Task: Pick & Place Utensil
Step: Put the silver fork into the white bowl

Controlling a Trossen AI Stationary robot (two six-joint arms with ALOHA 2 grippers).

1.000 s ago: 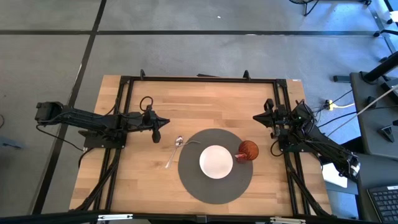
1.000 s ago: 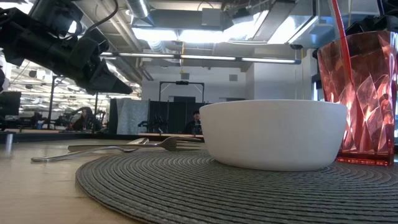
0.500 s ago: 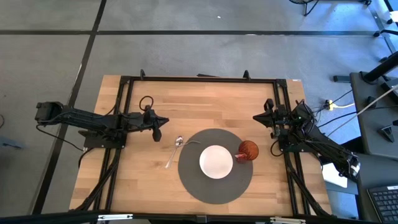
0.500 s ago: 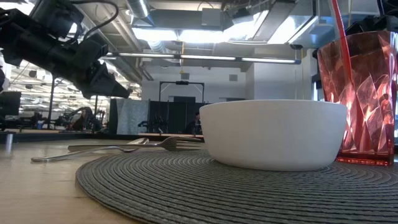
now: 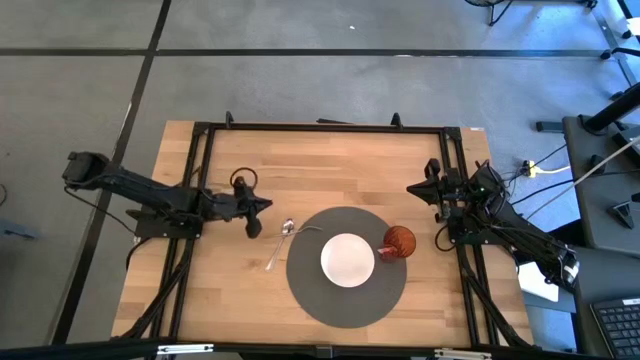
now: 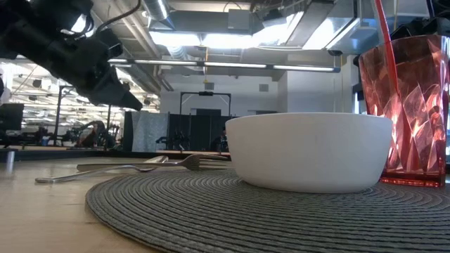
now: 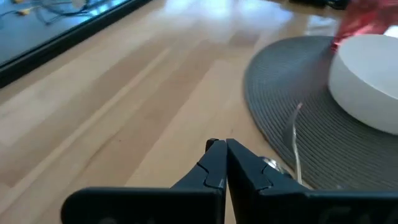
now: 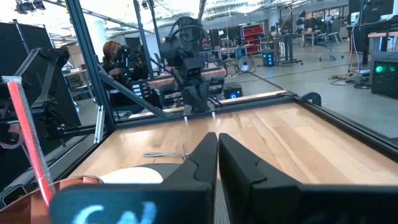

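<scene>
A: Starting nearest the low camera, what sits on the placemat (image 5: 300, 285)?

B: The white bowl (image 6: 309, 149) sits at its middle, with the red cup (image 6: 410, 105) touching the mat's right edge. Beyond the bowl, at the mat's left edge, lie the utensils: a fork (image 5: 307, 230) whose tines rest on the mat, and a spoon (image 5: 279, 243) just off it on the bare wood.

A: And the arms?

B: The left gripper (image 5: 258, 205) hovers above the table just left of the mat's upper-left edge, near the spoon's bowl end. Its fingers (image 7: 214, 163) are pressed together and hold nothing. The right gripper (image 5: 416, 187) waits well off the mat's upper right, fingers likewise closed and empty.

A: What has changed in the last second?

B: The left arm has swung forward and dipped; in the low view it sits lower against the ceiling than before. The utensils have not moved.

A: Meaning?

B: Likely an approach to a utensil, with the grasp not yet begun. The fingers would need to part first.
</scene>
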